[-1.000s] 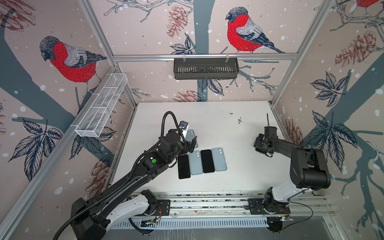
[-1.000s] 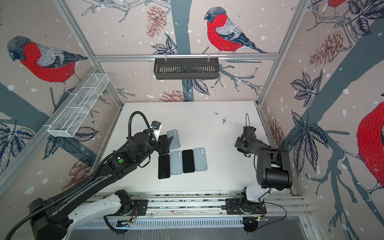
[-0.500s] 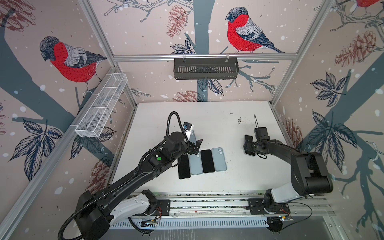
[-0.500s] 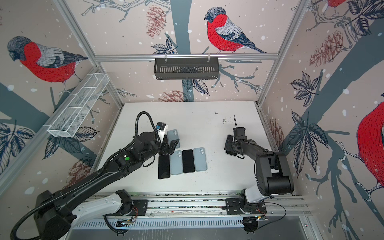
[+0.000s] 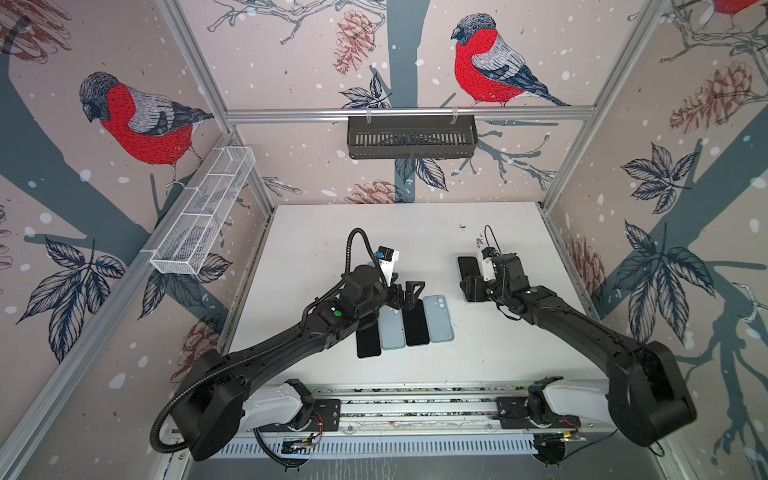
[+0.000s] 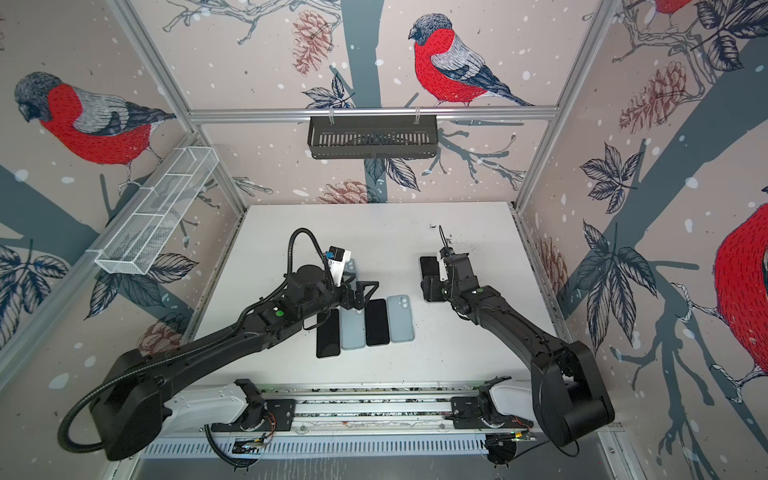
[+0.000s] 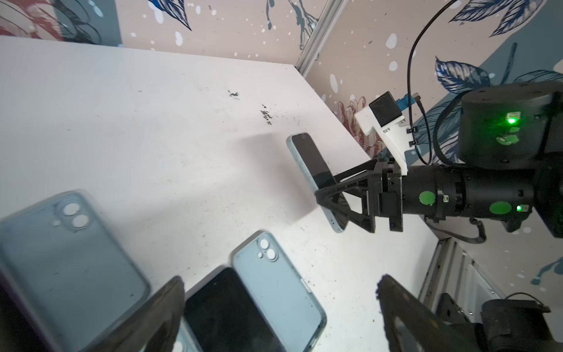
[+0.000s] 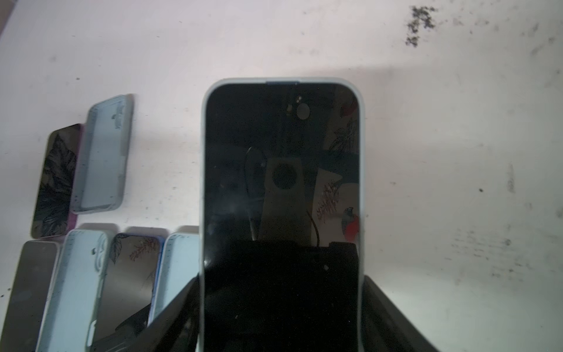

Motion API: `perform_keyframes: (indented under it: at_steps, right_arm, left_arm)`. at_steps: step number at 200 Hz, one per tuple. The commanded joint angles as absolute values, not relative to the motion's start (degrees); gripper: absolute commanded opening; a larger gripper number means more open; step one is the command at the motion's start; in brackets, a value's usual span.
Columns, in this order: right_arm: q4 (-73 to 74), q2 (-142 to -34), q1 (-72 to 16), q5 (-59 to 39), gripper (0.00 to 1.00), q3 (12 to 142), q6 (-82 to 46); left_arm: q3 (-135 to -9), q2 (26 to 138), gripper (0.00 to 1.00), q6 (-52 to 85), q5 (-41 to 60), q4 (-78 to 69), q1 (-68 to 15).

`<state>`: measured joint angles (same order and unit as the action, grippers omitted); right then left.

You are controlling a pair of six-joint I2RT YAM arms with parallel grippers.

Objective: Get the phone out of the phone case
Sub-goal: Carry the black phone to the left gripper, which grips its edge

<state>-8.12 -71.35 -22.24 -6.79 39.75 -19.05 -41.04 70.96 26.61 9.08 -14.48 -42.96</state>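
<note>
A phone (image 8: 281,183) with a dark screen sits inside a light blue phone case (image 8: 203,183). My right gripper (image 8: 281,304) is shut on the case's two long sides and holds it off the white table (image 5: 316,232), right of the middle. Both top views show that phone (image 5: 467,268) (image 6: 428,266) ahead of the right gripper (image 5: 473,286) (image 6: 432,291). In the left wrist view the phone (image 7: 310,164) hangs tilted in the right gripper (image 7: 330,201). My left gripper (image 5: 409,291) (image 6: 363,291) (image 7: 278,283) is open and empty, above the far end of a row of phones.
A row near the table's front alternates dark bare phones (image 5: 368,343) (image 5: 416,328) with light blue cases (image 5: 391,328) (image 5: 438,318). Another phone (image 8: 54,183) and case (image 8: 103,155) lie behind it. A black basket (image 5: 411,137) hangs on the back wall, a white wire basket (image 5: 203,208) on the left wall.
My right gripper has carried the cased phone leftward towards the middle of the table. My left gripper has moved to the right over the row and stays open.
</note>
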Motion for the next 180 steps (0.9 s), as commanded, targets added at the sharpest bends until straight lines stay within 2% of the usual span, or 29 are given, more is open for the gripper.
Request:
perform_keyframes:
  at_steps: [1,111,180]
  right_arm:
    - [-3.5,-68.88,-24.75,-7.87,0.3,39.61,-17.51]
    - [-0.54,-60.98,-34.67,-8.96,0.26,36.63,-15.19]
    - [-0.09,-58.49,-36.71,-9.84,0.25,35.24,-15.29]
  left_arm:
    - [-42.45,74.39,0.95,31.15,13.87,-23.69,-43.36]
    - [-47.57,86.84,0.85,39.57,18.47,-31.06,-43.77]
    - [-47.23,90.78,0.7,45.32,21.62,-38.13,-42.89]
